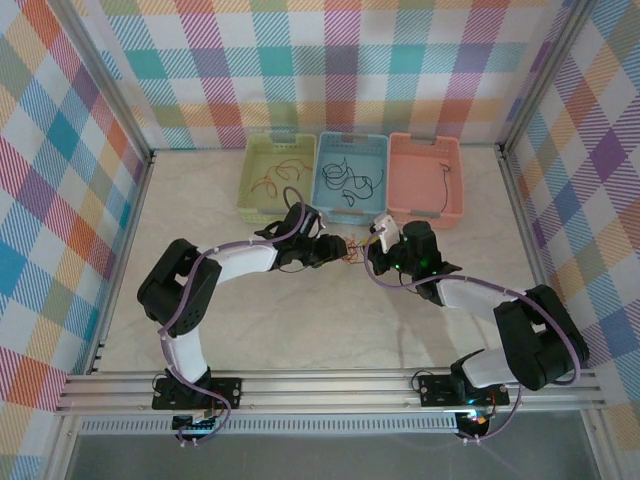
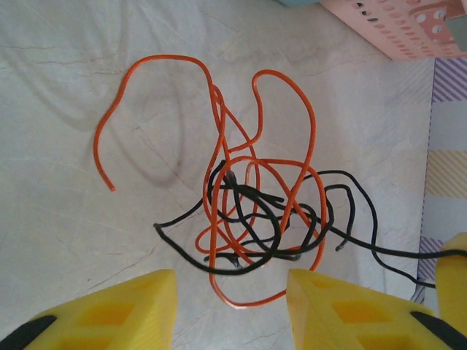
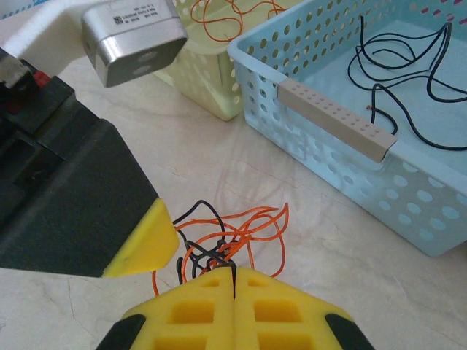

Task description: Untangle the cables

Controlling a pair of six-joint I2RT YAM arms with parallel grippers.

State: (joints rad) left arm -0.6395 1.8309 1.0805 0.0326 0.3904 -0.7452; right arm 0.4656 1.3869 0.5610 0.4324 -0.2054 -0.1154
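From above, we could not tell one strand from another in the tiny tangle of thin orange and black wires [image 1: 349, 250]. At the right wrist, one black strand [image 3: 211, 255] vanished between the right gripper's [image 3: 235, 271] pressed-together yellow fingers, its end hidden.

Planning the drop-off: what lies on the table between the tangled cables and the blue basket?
Nothing; in the right wrist view the tabletop between the tangled cables and the blue basket is bare.

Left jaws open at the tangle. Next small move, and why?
Probably close the left gripper on the orange cable loop lying between its jaws: the right gripper is shut on the black cable, so the colours could then be pulled apart.
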